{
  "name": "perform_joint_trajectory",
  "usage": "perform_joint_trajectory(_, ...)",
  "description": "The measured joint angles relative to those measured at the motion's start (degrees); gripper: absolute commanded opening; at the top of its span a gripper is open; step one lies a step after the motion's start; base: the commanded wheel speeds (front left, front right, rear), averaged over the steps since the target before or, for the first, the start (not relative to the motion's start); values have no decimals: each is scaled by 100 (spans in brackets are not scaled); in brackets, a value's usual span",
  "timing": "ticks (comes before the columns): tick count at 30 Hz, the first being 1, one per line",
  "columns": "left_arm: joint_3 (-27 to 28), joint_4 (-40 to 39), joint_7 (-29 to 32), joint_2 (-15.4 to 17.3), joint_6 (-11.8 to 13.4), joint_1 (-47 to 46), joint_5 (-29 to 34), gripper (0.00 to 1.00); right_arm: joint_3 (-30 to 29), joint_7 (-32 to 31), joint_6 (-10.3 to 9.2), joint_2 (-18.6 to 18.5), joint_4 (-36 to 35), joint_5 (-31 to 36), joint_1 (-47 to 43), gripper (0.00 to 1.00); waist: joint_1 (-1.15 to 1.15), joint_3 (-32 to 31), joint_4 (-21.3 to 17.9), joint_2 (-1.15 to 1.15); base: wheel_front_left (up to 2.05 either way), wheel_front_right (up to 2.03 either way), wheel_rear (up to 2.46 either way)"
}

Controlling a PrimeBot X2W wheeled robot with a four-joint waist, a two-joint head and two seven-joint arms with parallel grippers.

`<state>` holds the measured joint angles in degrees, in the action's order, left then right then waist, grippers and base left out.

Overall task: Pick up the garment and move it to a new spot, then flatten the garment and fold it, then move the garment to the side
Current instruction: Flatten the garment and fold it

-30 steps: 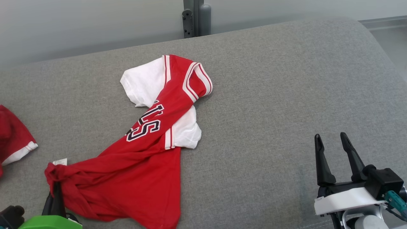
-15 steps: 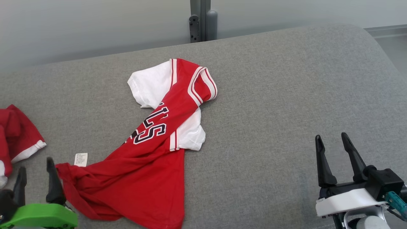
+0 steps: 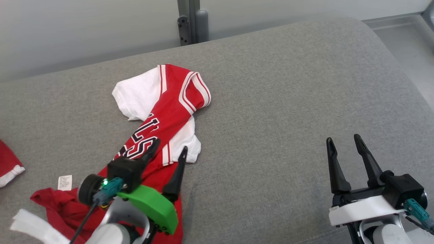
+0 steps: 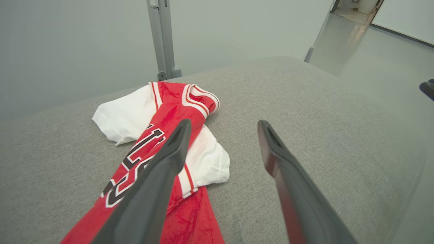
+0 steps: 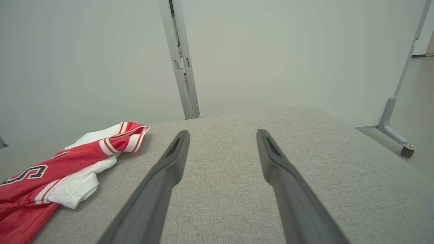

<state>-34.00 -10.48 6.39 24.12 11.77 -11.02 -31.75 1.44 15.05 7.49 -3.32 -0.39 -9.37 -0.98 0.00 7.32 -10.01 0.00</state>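
A red and white jersey (image 3: 162, 112) with dark lettering lies twisted on the grey padded surface (image 3: 288, 101), its white sleeves and striped collar toward the back. The same jersey (image 4: 159, 135) runs under my left fingers in the left wrist view and shows as a jersey (image 5: 67, 169) at the left of the right wrist view. My left gripper (image 3: 169, 147) hovers open over the jersey's lower red part, holding nothing. My right gripper (image 3: 342, 140) stands open over bare fabric at the right, well apart from the jersey.
Another red and white cloth (image 3: 8, 164) pokes in at the left edge. A white label (image 3: 65, 182) lies beside the jersey's hem. A grey post (image 3: 190, 20) stands behind the surface. The surface's rounded right edge drops to the floor (image 3: 407, 44).
My left gripper, shut on the jersey's lower left corner a second ago, let go, then swung right and forward over the jersey's middle. The head camera shifted. The right arm stayed put.
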Motion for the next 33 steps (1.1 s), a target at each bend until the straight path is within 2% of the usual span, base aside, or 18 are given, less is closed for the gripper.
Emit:
perform_joint_trajectory(5,-552,1191,325,-431,-263,-552,148,100,-49,0,0,29,0,-26,5,100,0,108,-250,0,0,0,0)
perform_joint_trajectory(7,-779,1695,444,-457,-360,-806,428,100,-52,0,0,32,-1,-46,9,100,0,154,-350,0,0,0,0)
perform_joint_trajectory(12,-1009,2646,678,-598,-344,-1288,730,100,-73,0,0,36,4,-111,14,100,0,255,-542,0,0,0,0)
perform_joint_trajectory(18,-1118,3294,767,-734,-315,-1612,888,100,-98,0,0,37,13,-167,15,100,0,322,-633,0,0,0,0)
perform_joint_trajectory(19,-1120,3381,751,-746,-318,-1633,888,42,-99,0,0,38,15,-168,15,100,0,322,-633,0,0,0,0)
perform_joint_trajectory(20,-1120,3478,708,-765,-316,-1663,906,1,-96,0,0,40,18,-169,16,100,0,321,-634,0,0,0,0)
perform_joint_trajectory(24,-1117,3777,532,-858,-301,-1816,932,0,-107,0,0,40,16,-175,41,100,0,313,-630,0,0,0,0)
perform_joint_trajectory(33,-1149,4275,348,-993,-526,-1992,854,0,-112,0,0,41,27,-174,44,100,0,304,-622,0,0,0,0)
